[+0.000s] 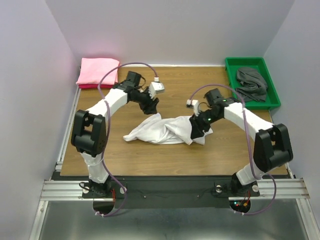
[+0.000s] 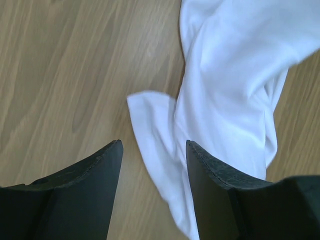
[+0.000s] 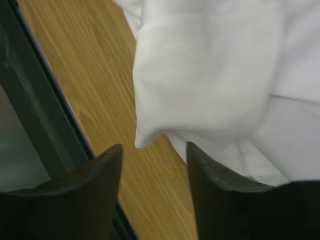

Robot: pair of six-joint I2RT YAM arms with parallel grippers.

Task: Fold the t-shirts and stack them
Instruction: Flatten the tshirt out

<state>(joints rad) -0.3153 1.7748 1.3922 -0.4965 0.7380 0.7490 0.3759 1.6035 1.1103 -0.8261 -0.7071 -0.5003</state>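
lying crumpled in the middle of the wooden table [image 1: 150,160], the white shirt [image 1: 165,129] stretched between the two arms. the left gripper [image 2: 154,150] hung above its far edge, fingers apart with nothing between them. the right gripper [image 3: 154,152] was at the shirt's right end, near a folded edge, fingers also apart and gripping nothing. a folded pink shirt [image 1: 97,71] sat at the far left corner, and a grey shirt [image 1: 251,82] lay bunched in the green tray [image 1: 231,75] at the far right
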